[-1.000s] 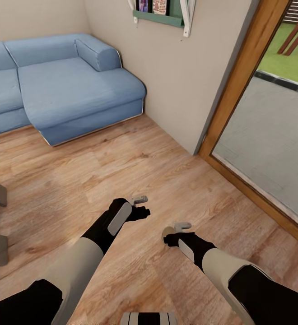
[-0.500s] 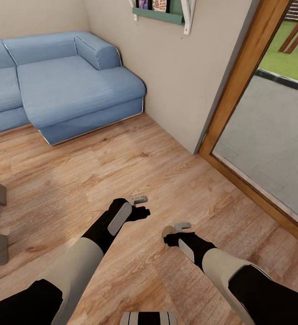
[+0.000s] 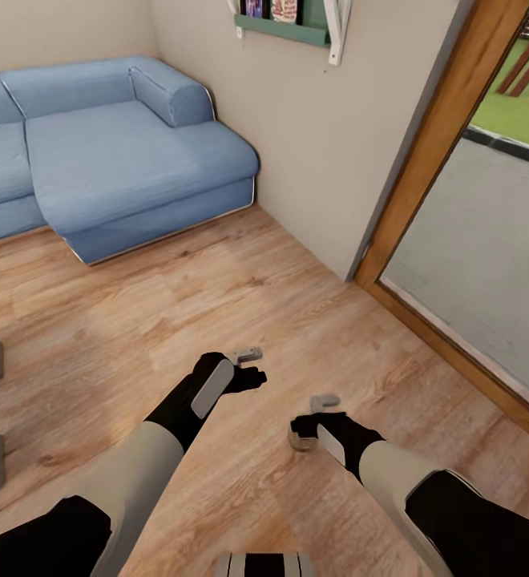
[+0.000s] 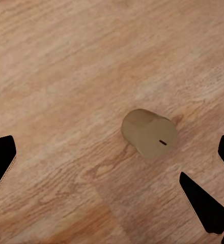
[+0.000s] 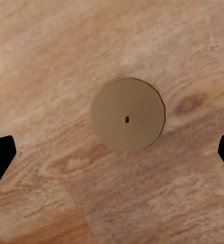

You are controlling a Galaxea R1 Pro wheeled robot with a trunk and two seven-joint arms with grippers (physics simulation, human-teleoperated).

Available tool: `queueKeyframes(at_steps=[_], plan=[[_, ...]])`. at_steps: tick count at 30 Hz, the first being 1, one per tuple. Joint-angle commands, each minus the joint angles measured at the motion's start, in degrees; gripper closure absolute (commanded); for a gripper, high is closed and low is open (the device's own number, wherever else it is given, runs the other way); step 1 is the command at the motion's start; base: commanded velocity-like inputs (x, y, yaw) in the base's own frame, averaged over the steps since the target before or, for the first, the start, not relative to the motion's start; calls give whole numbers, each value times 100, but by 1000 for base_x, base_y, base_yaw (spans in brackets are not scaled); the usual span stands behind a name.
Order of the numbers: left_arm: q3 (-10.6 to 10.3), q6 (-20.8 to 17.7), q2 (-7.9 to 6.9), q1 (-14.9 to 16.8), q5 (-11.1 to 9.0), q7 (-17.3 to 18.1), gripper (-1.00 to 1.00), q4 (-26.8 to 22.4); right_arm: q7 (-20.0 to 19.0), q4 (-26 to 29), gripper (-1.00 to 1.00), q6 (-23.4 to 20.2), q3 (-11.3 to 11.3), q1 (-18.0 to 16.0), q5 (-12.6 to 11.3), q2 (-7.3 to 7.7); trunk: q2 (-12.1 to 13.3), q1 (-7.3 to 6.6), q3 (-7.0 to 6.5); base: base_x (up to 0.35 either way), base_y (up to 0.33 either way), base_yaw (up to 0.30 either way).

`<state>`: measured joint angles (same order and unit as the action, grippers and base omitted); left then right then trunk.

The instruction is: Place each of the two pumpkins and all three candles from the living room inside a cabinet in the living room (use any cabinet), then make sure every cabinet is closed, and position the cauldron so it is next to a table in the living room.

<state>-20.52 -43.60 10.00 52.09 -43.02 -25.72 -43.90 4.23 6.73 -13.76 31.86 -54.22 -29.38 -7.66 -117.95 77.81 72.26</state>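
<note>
My right fingers [image 3: 306, 423] spread wide above a candle [image 5: 128, 120] standing on the floor [image 3: 136, 320]; my left fingers [image 3: 248, 365], at ten o'clock, also wide.

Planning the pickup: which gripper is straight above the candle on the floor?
The right gripper: its camera looks straight down on the candle, centred between its open fingers; the left gripper sees it at a slant.
</note>
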Motion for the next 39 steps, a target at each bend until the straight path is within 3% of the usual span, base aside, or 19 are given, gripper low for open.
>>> queueKeyframes(at_steps=[1, 9, 39], plan=[[-6, -7, 0, 3, -57, -56, -100, -5, 34, 13, -100, -31, 50, -1, -52, 2, -1, 3, 4, 225, 0, 0], [-4, -7, 0, 3, -57, -56, -100, -5, 34, 13, -100, -31, 51, -1, -51, 2, -1, 3, 4, 71, 0, 0], [-10, -8, 0, 2, -57, -54, -100, -5, 30, 14, -100, -31, 57, -1, -51, 2, -1205, 662, 542, 1, 0, 0]])
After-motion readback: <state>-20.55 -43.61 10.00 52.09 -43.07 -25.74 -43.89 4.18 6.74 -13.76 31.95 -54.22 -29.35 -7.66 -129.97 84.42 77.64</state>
